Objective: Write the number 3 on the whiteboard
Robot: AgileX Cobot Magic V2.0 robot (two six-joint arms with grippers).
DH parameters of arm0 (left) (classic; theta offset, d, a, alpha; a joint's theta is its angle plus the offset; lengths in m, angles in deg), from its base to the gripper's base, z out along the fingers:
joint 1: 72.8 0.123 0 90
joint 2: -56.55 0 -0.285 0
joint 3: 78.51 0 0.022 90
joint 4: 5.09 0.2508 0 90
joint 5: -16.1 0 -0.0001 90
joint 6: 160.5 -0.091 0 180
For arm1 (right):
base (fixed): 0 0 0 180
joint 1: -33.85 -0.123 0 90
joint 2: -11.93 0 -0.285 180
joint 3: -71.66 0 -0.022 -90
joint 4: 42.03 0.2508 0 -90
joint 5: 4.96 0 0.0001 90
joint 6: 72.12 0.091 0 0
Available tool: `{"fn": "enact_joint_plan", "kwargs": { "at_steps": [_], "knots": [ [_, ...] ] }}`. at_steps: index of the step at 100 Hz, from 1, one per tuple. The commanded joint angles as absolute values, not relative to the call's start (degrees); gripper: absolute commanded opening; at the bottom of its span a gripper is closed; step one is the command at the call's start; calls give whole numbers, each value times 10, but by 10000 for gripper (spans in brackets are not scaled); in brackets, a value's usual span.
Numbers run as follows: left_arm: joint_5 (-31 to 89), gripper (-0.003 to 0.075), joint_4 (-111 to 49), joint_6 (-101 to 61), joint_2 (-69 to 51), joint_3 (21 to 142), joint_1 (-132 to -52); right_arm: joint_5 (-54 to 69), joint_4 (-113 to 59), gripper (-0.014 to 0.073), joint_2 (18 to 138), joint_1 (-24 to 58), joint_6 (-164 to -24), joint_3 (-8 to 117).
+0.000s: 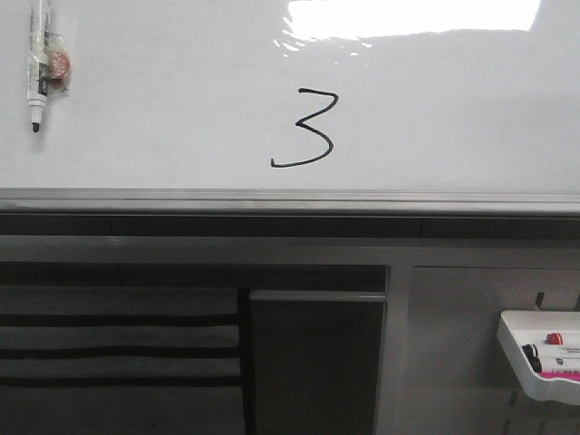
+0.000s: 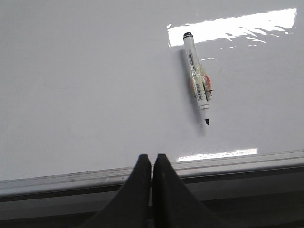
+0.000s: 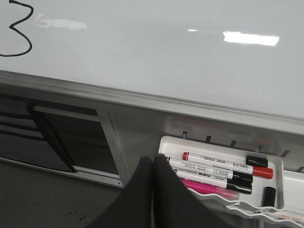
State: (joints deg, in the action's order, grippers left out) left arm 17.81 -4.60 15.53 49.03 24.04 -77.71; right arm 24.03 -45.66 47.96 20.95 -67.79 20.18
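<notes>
A thin black number 3 point(image 1: 305, 130) with a long curling tail is drawn mid-board on the glossy whiteboard point(image 1: 163, 109); part of it shows in the right wrist view point(image 3: 18, 28). An uncapped black-tipped white marker point(image 1: 39, 63) lies on the board at far left, also in the left wrist view point(image 2: 197, 78). My left gripper point(image 2: 152, 159) is shut and empty over the board's grey edge rail point(image 2: 71, 178). My right gripper point(image 3: 153, 161) is shut and empty below the board, beside the marker tray. Neither gripper shows in the front view.
A small white plastic tray point(image 3: 266, 161) holds red, black and pink markers point(image 3: 223, 166) below the board at the right, also in the front view point(image 1: 521, 349). A dark frame with slatted panels point(image 1: 118, 353) lies under the board's rail point(image 1: 290, 201). Glare patches lie along the far edge.
</notes>
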Motion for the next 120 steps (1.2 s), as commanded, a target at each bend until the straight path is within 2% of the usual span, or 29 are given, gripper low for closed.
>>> {"fn": "enact_joint_plan", "kwargs": {
  "at_steps": [1,23,34,57,73,92,120],
  "knots": [
    [129,-20,-51,155,506,235,-776,203,-465,-69,481,213,-679,217],
    [129,-20,-51,155,506,235,-776,199,-465,-69,481,213,-679,216],
    [129,-20,-51,155,506,235,-776,190,-465,-69,440,225,-679,197],
    [129,-20,-51,155,506,235,-776,34,-420,-69,277,325,-679,61],
    [129,-20,-51,155,506,235,-776,-35,-399,-69,204,346,-679,-28],
    [129,-20,-51,155,506,235,-776,-83,-398,-69,183,346,-679,-78],
    [129,-20,-51,155,506,235,-776,-72,-398,-69,183,346,-679,-76]
  ]
}}
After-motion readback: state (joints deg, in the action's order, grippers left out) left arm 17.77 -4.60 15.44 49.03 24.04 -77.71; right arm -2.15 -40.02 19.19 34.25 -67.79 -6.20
